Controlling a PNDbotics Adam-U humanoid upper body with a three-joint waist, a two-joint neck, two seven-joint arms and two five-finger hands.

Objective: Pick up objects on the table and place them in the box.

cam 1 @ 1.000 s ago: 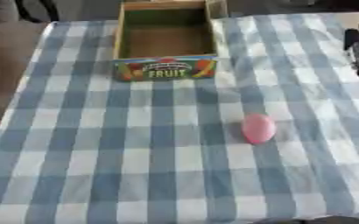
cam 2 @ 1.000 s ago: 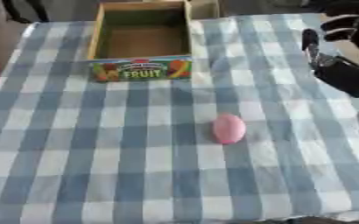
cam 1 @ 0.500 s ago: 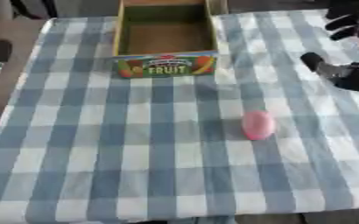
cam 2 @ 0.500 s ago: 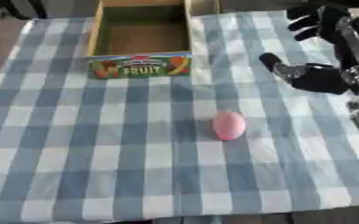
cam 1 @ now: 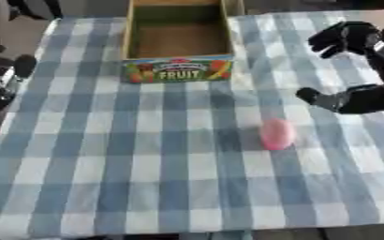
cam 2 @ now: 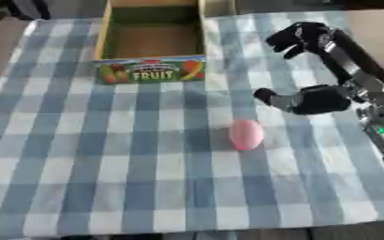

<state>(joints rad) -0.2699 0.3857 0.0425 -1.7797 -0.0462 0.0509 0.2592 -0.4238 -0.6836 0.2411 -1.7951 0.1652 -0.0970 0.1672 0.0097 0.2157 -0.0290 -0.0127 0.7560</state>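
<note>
Pink egg-shaped object [cam 2: 246, 134]: lies alone on the blue-and-white checked cloth [cam 2: 146, 159] that covers the surface, right of centre and nearer the right edge than the left. It rests on its side, nothing touching it.

Right hand [cam 2: 314, 99]: enters from the right edge and hangs over the cloth just beyond and to the right of the pink object, apart from it. The thumb points toward the left edge; the fingers [cam 2: 298, 35] are spread and lightly bent farther back, toward the far right corner. The hand holds nothing and is wide open.

Left hand [cam 1: 0, 77]: only a dark shape shows at the left edge, off the cloth. Whether its fingers are open or closed, I cannot tell.

Box [cam 2: 105, 35]: stands at the far edge of the surface, left of centre in the right eye view. It is an open-topped cardboard tray; its near wall carries a coloured label reading "FRUIT" [cam 2: 152, 71]. The interior floor that shows is bare brown card.
</note>
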